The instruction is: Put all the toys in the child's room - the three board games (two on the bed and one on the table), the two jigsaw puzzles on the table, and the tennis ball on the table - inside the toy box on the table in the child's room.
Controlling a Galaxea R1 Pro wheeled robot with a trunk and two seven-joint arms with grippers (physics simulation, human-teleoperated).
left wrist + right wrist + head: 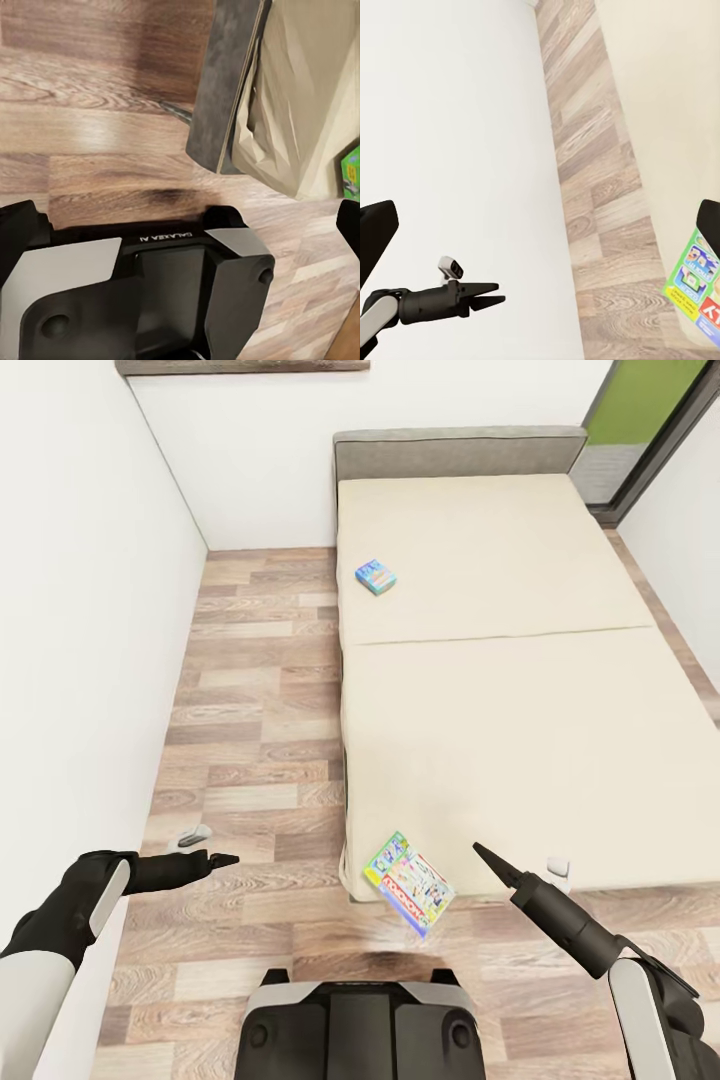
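The bed, with a beige mattress and grey headboard, fills the middle and right of the head view. A small blue board game lies near its left edge. The white and green board game with a red banner rests on the bed's near corner and hangs over the edge; it also appears as a box and a green sliver. My left gripper hovers open over the floor left of that box. My right gripper stands open just right of it, holding nothing. The toy box, table, puzzles and ball are out of view.
A white wall runs close along my left side. A strip of wood-plank floor lies between the wall and the bed. A dark-framed window stands at the back right. My base is near the bed's foot.
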